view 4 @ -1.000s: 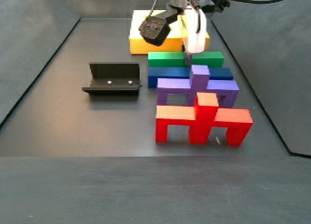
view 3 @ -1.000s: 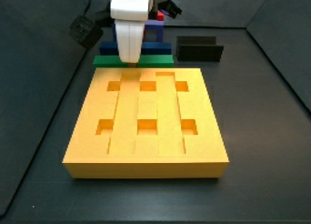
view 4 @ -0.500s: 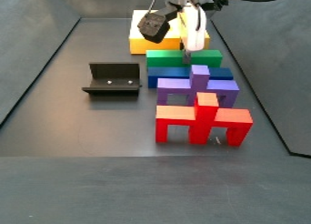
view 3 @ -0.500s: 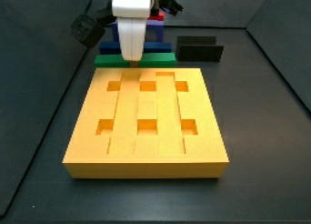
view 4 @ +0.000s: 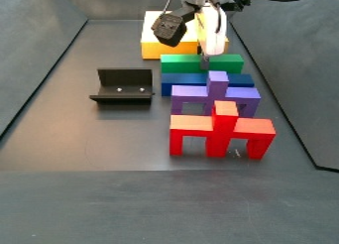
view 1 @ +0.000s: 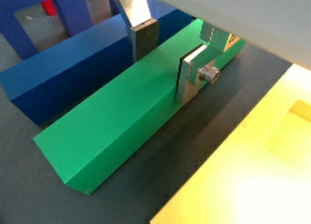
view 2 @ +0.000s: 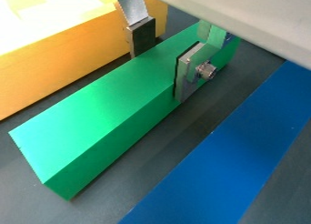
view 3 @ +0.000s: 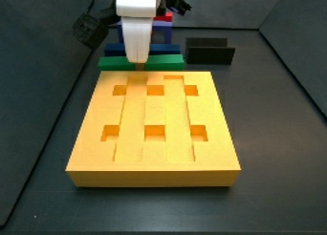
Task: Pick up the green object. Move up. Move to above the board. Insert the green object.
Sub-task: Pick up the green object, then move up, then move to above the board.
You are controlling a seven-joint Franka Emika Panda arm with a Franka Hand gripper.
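**Gripper astride the green bar, lift just begun**

Wrist views. The gripper point(view 1: 166, 56) stands over the green object point(view 1: 127, 114), one silver finger point(view 1: 195, 71) on the bar's flank toward the board, the other finger point(view 1: 144, 35) on the flank toward the dark blue bar point(view 1: 67, 64). In the companion wrist view the gripper point(view 2: 165, 51) shows the same straddle of the green object point(view 2: 115, 114). Jaws are narrowed to about the bar's width; the pads are bearing on it, though the contact faces are partly hidden. The grasp sits at about the middle of the bar, not toward one end. The board point(view 2: 43, 45) lies just beside the green bar on one side, the blue bar point(view 2: 249, 146) just beside it on the other.

Side views. The gripper point(view 3: 136, 55) is low, at the far edge of the board point(view 3: 153, 124), with the green object point(view 3: 118, 59) beneath it. From the opposite side, the gripper point(view 4: 207, 52) meets the green object point(view 4: 199, 62), which lies between the board point(view 4: 157, 30) and the blue bar point(view 4: 192, 77). The fixture point(view 4: 122, 86) stands well apart.

Risks, judged. A loose hold may let the long bar droop or swivel on lifting, then miss its groove. A finger rubbing the blue bar could drag it.

Containers. The board's square holes point(view 3: 155, 134) and grooves appear empty.
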